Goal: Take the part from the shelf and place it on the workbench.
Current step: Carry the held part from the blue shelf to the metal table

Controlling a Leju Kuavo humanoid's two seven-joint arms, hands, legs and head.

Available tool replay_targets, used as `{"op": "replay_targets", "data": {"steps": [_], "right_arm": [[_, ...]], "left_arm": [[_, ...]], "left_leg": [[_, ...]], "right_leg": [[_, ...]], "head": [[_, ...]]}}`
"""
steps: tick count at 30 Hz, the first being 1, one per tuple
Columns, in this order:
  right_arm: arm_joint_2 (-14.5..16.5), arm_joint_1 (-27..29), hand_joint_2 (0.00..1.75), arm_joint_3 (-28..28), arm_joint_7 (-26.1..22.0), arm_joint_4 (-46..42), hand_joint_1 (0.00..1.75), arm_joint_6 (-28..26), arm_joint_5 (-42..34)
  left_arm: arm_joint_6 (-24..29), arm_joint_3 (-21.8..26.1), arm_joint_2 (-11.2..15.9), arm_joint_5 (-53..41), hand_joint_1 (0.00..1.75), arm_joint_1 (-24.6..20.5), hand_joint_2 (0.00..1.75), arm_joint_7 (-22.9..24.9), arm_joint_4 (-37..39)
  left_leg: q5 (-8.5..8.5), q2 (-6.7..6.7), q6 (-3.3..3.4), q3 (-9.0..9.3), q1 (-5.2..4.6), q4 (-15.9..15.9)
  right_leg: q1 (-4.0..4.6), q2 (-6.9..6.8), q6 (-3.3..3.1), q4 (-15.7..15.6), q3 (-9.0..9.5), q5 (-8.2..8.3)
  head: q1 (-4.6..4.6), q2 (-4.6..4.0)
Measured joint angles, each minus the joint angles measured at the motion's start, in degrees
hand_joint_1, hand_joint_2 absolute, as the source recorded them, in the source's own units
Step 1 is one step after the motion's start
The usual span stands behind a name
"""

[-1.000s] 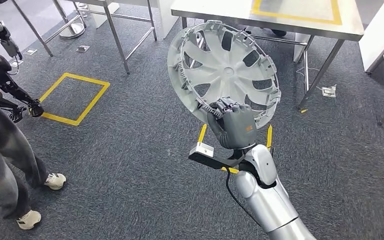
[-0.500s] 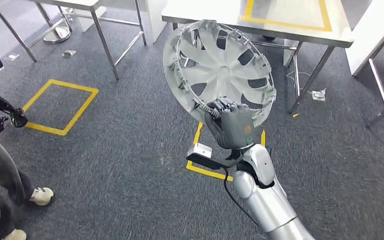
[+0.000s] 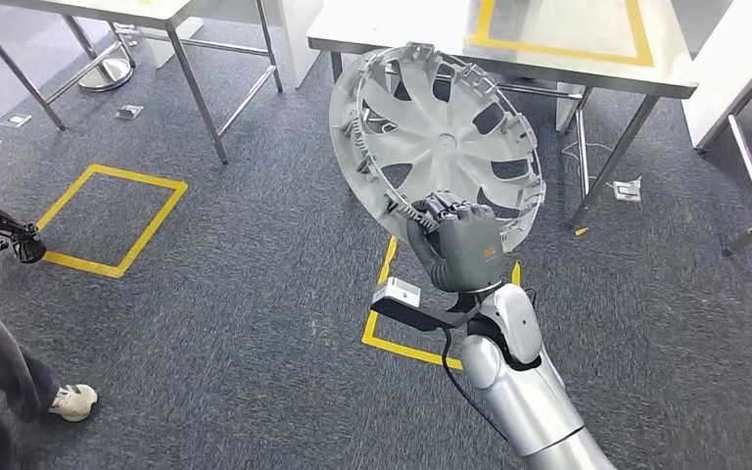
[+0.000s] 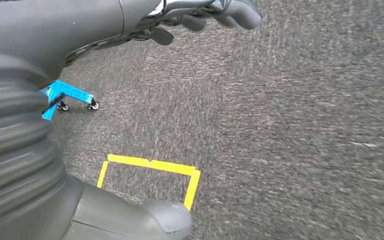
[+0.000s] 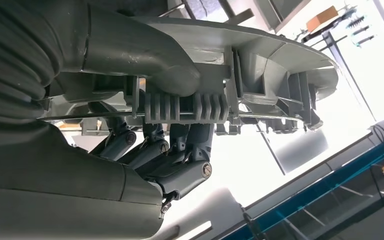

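The right hand [image 3: 458, 250] grasps the hubcap [image 3: 438, 137] by its rim at 6 o'clock, tilted upright before the surface [image 3: 587, 61]. The left hand [image 4: 130, 30] hangs released over carpet [image 4: 290, 140].

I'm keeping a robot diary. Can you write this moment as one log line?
right hand: grips wheel cover rim | left hand: empty | workbench: ahead | part: not placed

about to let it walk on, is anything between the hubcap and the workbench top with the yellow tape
Nothing visible blocks it. The right hand grips the hubcap by its lower rim, held up over the carpet, already overlapping the near edge of the workbench in the head view. The part of the taped top in view looks bare; the table's legs stand below.
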Motion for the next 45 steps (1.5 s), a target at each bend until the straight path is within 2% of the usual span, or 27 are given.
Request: {"op": "replay_targets", "data": {"steps": [2,4,5,6,8,9,10,12,14,16,17,19,20,21,22,24,26,27,29,31,33,35,36,37,40,42,45], "right_arm": [[0.03,-0.12,1.75,-0.10,-0.16,0.00,1.75,0.03,-0.15],[0.04,-0.24,1.75,-0.13,-0.43,0.01,1.75,0.15,-0.56],[0.04,-0.22,1.75,-0.16,-0.53,0.02,1.75,0.26,-0.84],[0.03,-0.18,1.75,-0.20,-0.60,0.03,1.75,0.39,-1.09],[0.03,-0.13,1.75,-0.28,-0.72,0.04,1.75,0.57,-1.38],[0.03,-0.15,1.75,-0.31,-0.80,0.04,1.75,0.60,-1.45],[0.04,-0.25,1.75,-0.33,-0.86,0.04,1.75,0.60,-1.50],[0.03,-0.46,1.75,-0.39,-0.93,0.04,1.75,0.58,-1.69],[0.01,-0.52,1.75,-0.49,-0.93,0.05,1.75,0.60,-1.92],[-0.02,-0.52,1.75,-0.57,-0.93,0.05,1.75,0.59,-2.10],[-0.03,-0.54,1.75,-0.60,-0.95,0.04,1.75,0.57,-2.18],[-0.05,-0.50,1.75,-0.61,-0.96,0.04,1.75,0.55,-2.28],[-0.08,-0.39,1.75,-0.63,-0.93,0.04,1.75,0.54,-2.32],[-0.15,-0.24,1.75,-0.72,-0.89,0.05,1.75,0.54,-2.35],[-0.21,-0.11,1.75,-0.81,-0.85,0.05,1.75,0.54,-2.38],[-0.31,-0.01,1.75,-0.98,-0.80,0.05,1.75,0.55,-2.41],[-0.31,-0.18,1.75,-1.00,-0.88,0.04,1.75,0.49,-2.43],[-0.32,-0.24,1.75,-1.02,-0.92,0.04,1.75,0.39,-2.49],[-0.37,-0.24,1.75,-1.19,-0.97,0.03,1.75,0.13,-2.76],[-0.40,-0.14,1.75,-1.44,-1.05,-0.02,1.75,-0.22,-3.16],[-0.31,-0.14,1.75,-1.56,-1.22,-0.04,1.75,-0.51,-3.37],[-0.20,-0.10,1.75,-1.57,-1.37,-0.04,1.75,-0.60,-3.30],[-0.19,0.01,1.75,-1.57,-1.40,-0.04,1.75,-0.59,-3.22],[-0.17,0.12,1.75,-1.57,-1.41,-0.04,1.75,-0.56,-3.14],[-0.03,0.23,1.75,-1.57,-1.41,-0.04,1.75,-0.50,-2.84],[0.04,0.08,1.75,-1.57,-1.47,-0.04,1.75,-0.49,-2.69],[0.07,-0.03,1.75,-1.56,-1.56,-0.04,1.75,-0.36,-2.64]], "left_arm": [[0.00,-0.01,-0.01,0.00,0.00,-0.11,1.75,-0.09,0.00],[-0.01,-0.01,-0.01,0.01,0.00,-0.14,1.75,-0.28,0.01],[-0.03,-0.01,-0.01,0.02,0.00,-0.09,1.75,-0.39,0.01],[-0.05,-0.01,-0.01,0.03,0.00,-0.03,1.75,-0.54,0.01],[-0.10,0.00,-0.01,0.04,0.00,0.02,1.75,-0.80,0.01],[-0.13,0.01,0.01,0.05,0.00,0.06,1.75,-0.90,0.01],[-0.16,0.01,0.02,0.07,0.00,0.08,1.75,-0.96,0.02],[-0.22,0.01,0.05,0.11,0.00,0.20,1.75,-0.99,0.02],[-0.24,0.01,0.04,0.22,0.00,0.28,1.75,-1.01,-0.01],[-0.24,0.02,-0.02,0.30,0.00,0.21,1.75,-1.07,-0.03],[-0.24,0.02,-0.06,0.30,0.00,0.16,1.75,-1.10,-0.04],[-0.24,0.02,-0.03,0.30,0.00,0.18,1.75,-1.13,-0.04],[-0.24,0.02,-0.01,0.30,0.00,0.24,1.75,-1.12,-0.04],[-0.24,0.02,0.01,0.30,0.00,0.30,1.75,-1.11,-0.04],[-0.24,0.02,0.00,0.30,0.00,0.33,1.75,-1.11,-0.03],[-0.25,0.02,-0.03,0.30,0.00,0.35,1.75,-1.12,-0.02],[-0.26,0.02,-0.05,0.30,0.00,0.33,1.75,-1.13,-0.01],[-0.26,0.02,-0.04,0.30,0.00,0.32,1.75,-1.13,-0.01],[-0.26,0.02,-0.03,0.31,0.00,0.22,1.75,-1.13,-0.05],[-0.25,0.02,-0.02,0.31,0.00,0.09,1.75,-1.19,-0.12],[-0.22,0.02,0.00,0.31,0.00,0.04,1.75,-1.28,-0.16],[-0.22,0.02,0.03,0.31,0.00,0.18,1.75,-1.31,-0.15],[-0.22,0.02,0.04,0.32,0.00,0.30,1.75,-1.27,-0.15],[-0.22,0.02,0.07,0.34,0.00,0.42,1.75,-1.22,-0.15],[-0.20,0.04,0.15,0.44,0.00,0.55,1.75,-1.13,-0.13],[-0.18,0.08,0.18,0.50,0.00,0.48,1.75,-1.14,-0.08],[-0.13,0.11,0.22,0.62,0.00,0.53,1.75,-1.14,-0.09]], "left_leg": [[-1.52,0.00,-0.45,-3.30,0.11,5.62],[-3.96,0.00,-0.81,-7.91,0.19,12.13],[-4.27,0.00,-0.88,-9.41,0.21,13.61],[-3.51,-0.01,-0.87,-10.04,0.24,13.39],[1.54,-0.49,-0.74,-8.44,0.34,7.33],[3.78,-1.37,-0.62,-7.24,0.42,3.71],[4.85,-2.24,-0.46,-6.23,0.47,0.44],[4.78,-3.24,0.00,-5.29,0.42,-1.85],[4.70,-2.39,0.66,-4.62,0.46,-2.14],[4.34,-1.31,1.45,-3.91,0.65,-2.51],[4.12,-0.77,1.81,-3.54,0.69,-2.66],[3.42,0.31,2.28,-2.88,0.57,-2.67],[3.02,0.83,2.35,-2.49,0.53,-2.64],[2.57,1.34,2.35,-2.01,0.51,-2.60],[2.07,1.83,2.30,-1.42,0.49,-2.56],[0.94,2.83,2.02,-0.09,0.39,-2.48],[-0.11,3.76,1.49,0.89,0.00,-2.38],[-0.46,4.21,1.19,1.15,-0.17,-2.43],[-1.01,5.18,0.58,1.72,-0.33,-2.72],[-2.06,4.10,-0.06,1.60,-0.24,-1.43],[-4.31,1.69,-0.62,-1.29,0.00,4.20],[-6.10,0.72,-0.98,-6.05,0.19,11.44],[-5.65,0.64,-1.09,-7.68,0.26,13.12],[-4.01,0.63,-1.13,-8.22,0.30,12.60],[3.18,0.55,-0.93,-5.43,0.32,2.87],[4.20,0.38,-0.17,-3.98,0.26,-1.03],[3.45,0.22,1.24,-3.57,0.11,-1.69]], "right_leg": [[-0.13,0.07,-0.61,-0.25,0.95,-0.48],[-0.10,0.46,-0.85,-0.22,1.52,-1.10],[-0.08,0.79,-0.82,-0.20,1.87,-1.43],[-0.09,1.19,-0.74,-0.17,2.27,-1.76],[-0.13,2.06,-0.47,-0.13,3.23,-2.46],[-0.14,2.48,-0.27,-0.11,3.62,-2.78],[-0.19,2.94,-0.03,-0.05,3.77,-3.04],[-0.34,3.90,0.67,-0.03,3.64,-3.45],[-0.48,4.79,1.51,-0.16,3.57,-3.87],[-0.37,3.49,2.21,1.69,2.75,-4.95],[-0.33,2.35,2.49,4.39,1.31,-6.11],[-0.26,0.80,2.94,12.13,-3.32,-8.71],[-0.27,0.62,3.05,15.09,-5.41,-9.12],[-0.26,0.52,3.07,16.13,-6.61,-8.34],[-0.23,0.33,2.98,14.84,-6.64,-6.38],[0.08,-1.45,2.41,7.31,-4.13,-1.06],[0.69,-3.70,1.51,1.30,-1.65,1.37],[0.92,-4.21,1.09,0.37,-1.23,1.29],[0.82,-3.21,0.47,0.07,-0.92,0.95],[0.41,-2.38,-0.11,-0.38,-0.24,0.72],[0.08,-1.80,-0.63,-0.61,0.42,0.36],[0.00,-1.02,-0.79,-0.58,0.87,-0.14],[-0.02,-0.60,-0.71,-0.55,1.20,-0.47],[-0.07,-0.25,-0.58,-0.51,1.63,-0.82],[-0.16,0.44,0.19,-0.19,2.90,-2.08],[-0.01,0.72,0.89,0.01,2.96,-2.62],[-0.09,0.75,1.90,-0.08,3.02,-3.00]], "head": [[-0.30,0.00],[-0.46,0.00],[-0.47,0.00],[-0.47,0.00],[-0.47,0.00],[-0.46,0.00],[-0.51,0.00],[-0.60,0.00],[-0.65,0.00],[-0.51,0.00],[-0.44,0.00],[-0.32,0.00],[-0.32,0.00],[-0.32,0.00],[-0.31,0.00],[-0.29,0.00],[-0.35,0.00],[-0.43,0.00],[-0.57,0.00],[-0.73,0.00],[-0.93,0.00],[-0.99,0.00],[-0.99,0.00],[-1.00,0.00],[-1.10,0.00],[-1.24,0.00],[-1.24,0.00]]}}
